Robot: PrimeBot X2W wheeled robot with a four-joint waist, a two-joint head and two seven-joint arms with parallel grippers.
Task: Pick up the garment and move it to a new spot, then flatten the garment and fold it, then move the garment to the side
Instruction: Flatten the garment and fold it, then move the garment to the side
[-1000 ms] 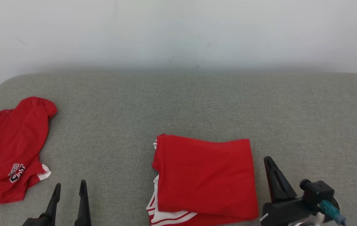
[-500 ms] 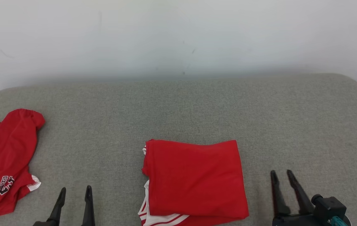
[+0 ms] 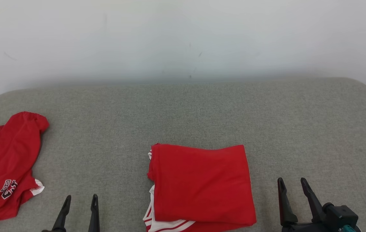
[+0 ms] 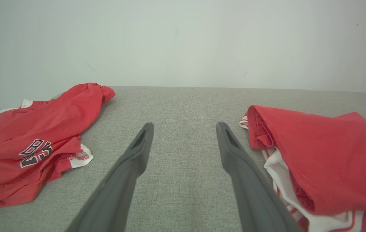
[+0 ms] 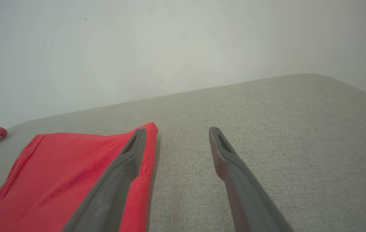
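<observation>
Cushion (image 3: 202, 109) — folded garment (image 3: 202, 183) lies between left tool (image 3: 81, 196) and right tool (image 3: 291, 180), both splayed, empty.

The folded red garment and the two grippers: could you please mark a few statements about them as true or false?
1. The folded red garment lies on the grey cushion. True.
2. The right gripper is shut on the garment's edge. False: its fingers stand apart beside the garment and hold nothing.
3. The left gripper is open and empty. True.
4. The crumpled red garment with black lettering lies on the robot's right. False: it lies at the far left of the cushion, apart from the folded one.
</observation>
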